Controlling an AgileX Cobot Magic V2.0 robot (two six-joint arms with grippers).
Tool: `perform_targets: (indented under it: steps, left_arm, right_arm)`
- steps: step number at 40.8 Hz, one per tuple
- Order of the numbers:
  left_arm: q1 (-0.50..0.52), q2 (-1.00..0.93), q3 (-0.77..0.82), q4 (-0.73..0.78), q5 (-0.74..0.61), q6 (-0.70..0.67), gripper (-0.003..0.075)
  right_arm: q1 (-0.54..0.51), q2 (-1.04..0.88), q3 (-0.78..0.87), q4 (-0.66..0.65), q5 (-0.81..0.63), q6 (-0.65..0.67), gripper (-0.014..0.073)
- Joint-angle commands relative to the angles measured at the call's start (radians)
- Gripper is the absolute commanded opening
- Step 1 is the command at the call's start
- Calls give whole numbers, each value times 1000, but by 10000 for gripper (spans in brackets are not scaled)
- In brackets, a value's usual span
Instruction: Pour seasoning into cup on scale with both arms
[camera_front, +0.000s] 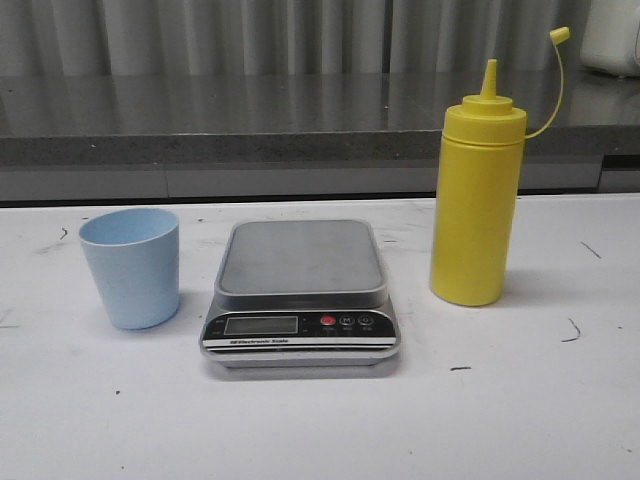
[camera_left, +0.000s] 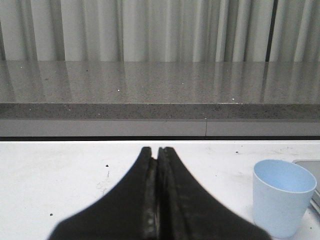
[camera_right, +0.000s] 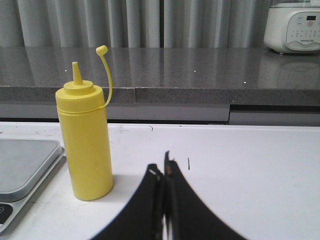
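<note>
Neither arm shows in the front view, but each wrist view shows its own black gripper, left gripper (camera_left: 158, 150) and right gripper (camera_right: 164, 167), with jaws pressed together, holding nothing and pointing forward low over the surface.

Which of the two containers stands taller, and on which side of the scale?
The yellow squeeze bottle, right of the scale; the light blue cup on the left is far shorter.

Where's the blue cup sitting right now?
In the front view, the cup stands upright on the white table, on the left side, just left of the scale and not on it. The yellow bottle stands on the scale's right side.
</note>
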Motion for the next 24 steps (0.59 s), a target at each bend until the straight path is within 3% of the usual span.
perform_targets:
  steps: [1, 19, 24]
  left_arm:
    - [0, -23, 15, -10, -80, -5, -20]
    - [0, -23, 15, -10, -83, -5, -20]
    - [0, -23, -25, -60, -87, -5, -20]
  right_arm:
    - [0, -19, -4, -1, -82, -10, -118]
    - [0, -19, -5, 7, -87, -5, -118]
    - [0, -19, -57, 21, -29, 3, -118]
